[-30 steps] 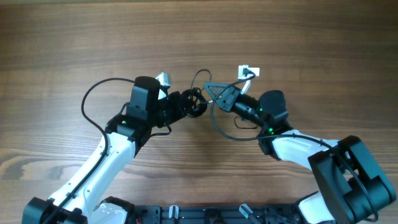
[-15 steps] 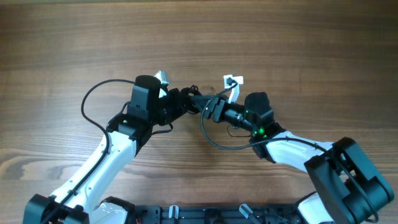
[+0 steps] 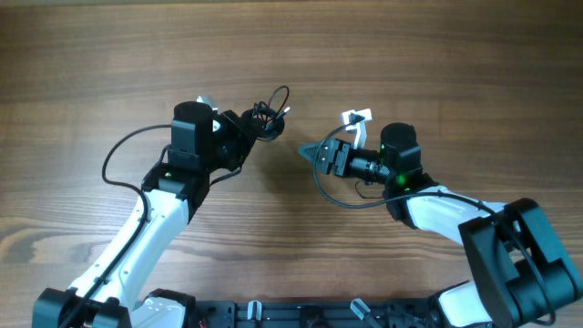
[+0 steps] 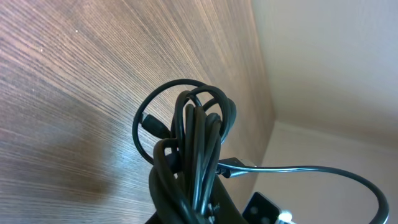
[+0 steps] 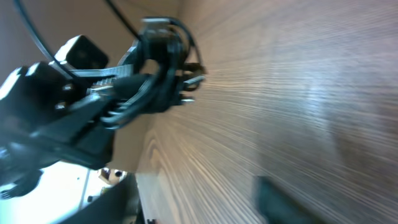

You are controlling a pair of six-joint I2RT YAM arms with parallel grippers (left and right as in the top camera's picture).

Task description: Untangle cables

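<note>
The cables (image 3: 270, 114) are a small bundle of thin black loops with tiny plugs, held above the wooden table. My left gripper (image 3: 248, 128) is shut on the bundle's lower end. In the left wrist view the cables (image 4: 198, 134) rise from the jaws as tangled loops, and one strand trails off to the right. My right gripper (image 3: 312, 153) stands open and empty, a short way right of the bundle and apart from it. The right wrist view shows the cables (image 5: 166, 62) in the left gripper (image 5: 118, 93) ahead, and two blurred fingers (image 5: 283, 198) of its own.
A thick black arm cable (image 3: 117, 157) loops out left of the left arm. Another (image 3: 339, 197) hangs below the right wrist. The arms' base rail (image 3: 291, 314) runs along the table's near edge. The table top is bare wood (image 3: 437, 64).
The right gripper has opened and moved down, away from the bundle. The left gripper has carried the cables up and to the left, so the two grippers now stand apart.
</note>
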